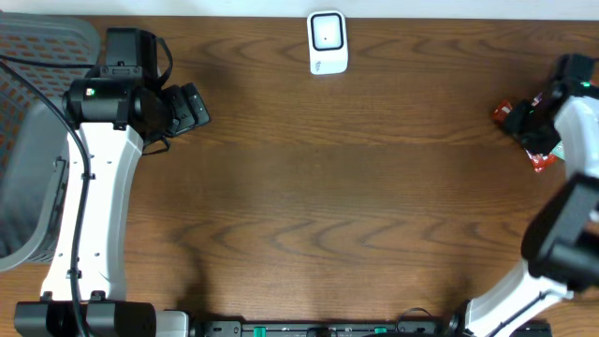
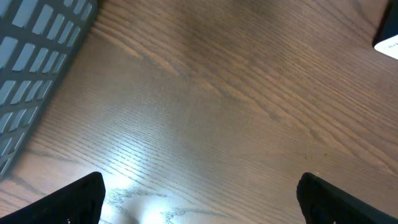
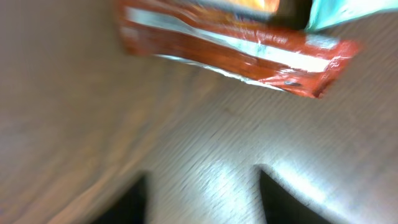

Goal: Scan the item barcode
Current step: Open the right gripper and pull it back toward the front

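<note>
The item, a red foil snack packet (image 3: 236, 43), lies flat on the wooden table ahead of my right gripper (image 3: 202, 186). That gripper's dark fingers stand apart with only bare wood between them; the view is blurred. From overhead the packet (image 1: 542, 161) shows at the far right edge, partly under the right arm, with the right gripper (image 1: 515, 117) overlapping it. The white barcode scanner (image 1: 328, 42) stands at the back centre. My left gripper (image 1: 190, 108) hovers at the left, wide open and empty (image 2: 199, 186).
A grey slatted basket (image 1: 37, 140) sits off the table's left side, and its wall (image 2: 37, 56) fills the left wrist view's top left. A teal package corner (image 3: 348, 9) lies beside the red packet. The scanner's corner (image 2: 388, 42) shows top right.
</note>
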Motion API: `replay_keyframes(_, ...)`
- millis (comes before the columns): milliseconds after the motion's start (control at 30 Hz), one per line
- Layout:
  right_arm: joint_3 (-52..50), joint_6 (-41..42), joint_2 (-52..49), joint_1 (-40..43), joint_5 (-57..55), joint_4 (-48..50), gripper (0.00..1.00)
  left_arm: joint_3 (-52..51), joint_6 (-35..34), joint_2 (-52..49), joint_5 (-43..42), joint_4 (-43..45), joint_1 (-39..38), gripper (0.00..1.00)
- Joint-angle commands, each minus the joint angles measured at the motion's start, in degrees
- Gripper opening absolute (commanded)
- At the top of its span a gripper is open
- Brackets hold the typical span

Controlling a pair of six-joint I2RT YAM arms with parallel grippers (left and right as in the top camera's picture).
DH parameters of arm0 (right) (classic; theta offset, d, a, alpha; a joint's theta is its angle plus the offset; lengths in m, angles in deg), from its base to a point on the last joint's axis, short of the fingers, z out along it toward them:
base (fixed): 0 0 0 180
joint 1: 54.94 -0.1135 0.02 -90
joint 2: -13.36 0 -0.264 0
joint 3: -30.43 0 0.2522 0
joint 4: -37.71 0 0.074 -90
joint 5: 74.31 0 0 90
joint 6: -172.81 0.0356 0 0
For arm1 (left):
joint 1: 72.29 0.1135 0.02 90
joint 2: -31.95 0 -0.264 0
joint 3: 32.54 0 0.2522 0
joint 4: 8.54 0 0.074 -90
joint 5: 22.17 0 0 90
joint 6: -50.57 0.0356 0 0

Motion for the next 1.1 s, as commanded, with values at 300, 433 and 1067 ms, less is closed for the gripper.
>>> replay_keyframes(300, -4.31, -2.80, 25.57, -9.46, 6.45, -6.69, 0.99, 0.48, -0.28, 0.63, 0.52, -0.15, 0.11, 0.98)
replay_keyframes(433, -12.46, -2.73, 32.70, -14.82, 2.89, -2.93, 0.99, 0.48, -0.28, 0.63, 0.52, -0.15, 0.11, 0.98)
replay_keyframes(1067, -52.61, -2.58, 70.44, -25.51, -1.27, 22.73, 0.99, 0.48, -0.28, 0.63, 0.52, -0.15, 0.11, 0.98)
